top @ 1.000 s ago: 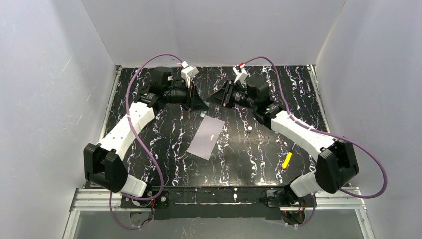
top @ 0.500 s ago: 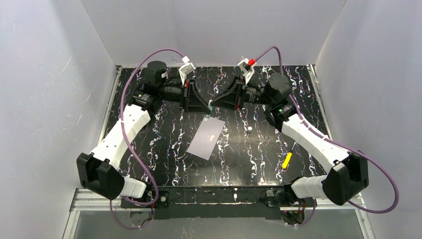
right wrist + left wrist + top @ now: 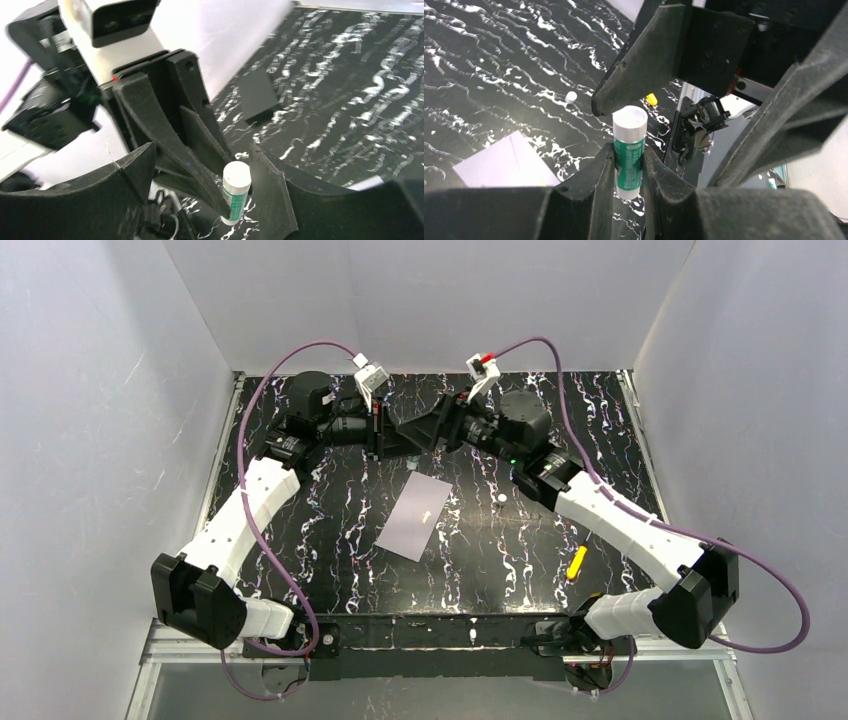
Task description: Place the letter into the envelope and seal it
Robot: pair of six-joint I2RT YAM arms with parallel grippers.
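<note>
White-and-green glue stick (image 3: 629, 131) is pinched by the left gripper (image 3: 629, 167) so the wide-open right gripper (image 3: 202, 162) can likely twist its end

Plain white walls (image 3: 100, 390), black white-veined marble tabletop (image 3: 500, 550), aluminium front rail (image 3: 180, 640)

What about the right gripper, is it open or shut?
Open. The right gripper has its fingers wide apart around the glue stick, with a clear gap beside it. The left gripper alone clamps it.
</note>
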